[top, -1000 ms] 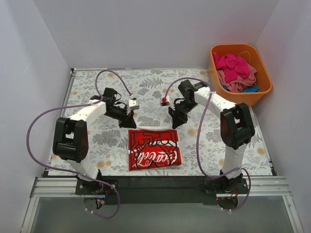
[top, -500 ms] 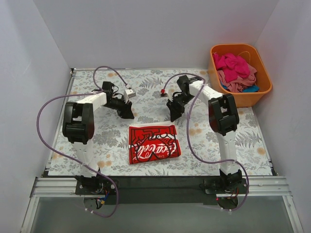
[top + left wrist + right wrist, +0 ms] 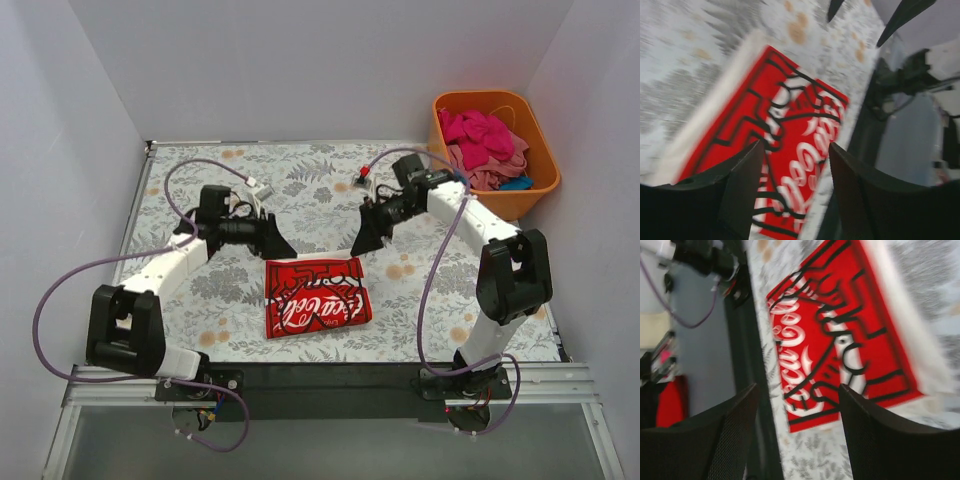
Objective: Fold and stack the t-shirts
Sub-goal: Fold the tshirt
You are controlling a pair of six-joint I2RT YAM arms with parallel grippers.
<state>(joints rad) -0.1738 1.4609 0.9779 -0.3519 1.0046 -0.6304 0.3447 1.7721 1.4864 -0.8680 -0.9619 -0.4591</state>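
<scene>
My left gripper (image 3: 276, 243) and right gripper (image 3: 364, 242), fingers spread and empty, hang at 11 and 1 o'clock of the folded red cotton Coca-Cola t-shirt (image 3: 317, 298). Only the top view shows the orange plastic tub (image 3: 505, 205) of pink tees (image 3: 480, 135), at 2 o'clock.

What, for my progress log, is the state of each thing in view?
red t-shirt: folded, lying flat, not held.
left hand: open, holding nothing.
right hand: open, holding nothing.
pink and magenta t-shirts: crumpled, unfolded, heaped in the tub.
orange tub: upright, holding the heap.
</scene>
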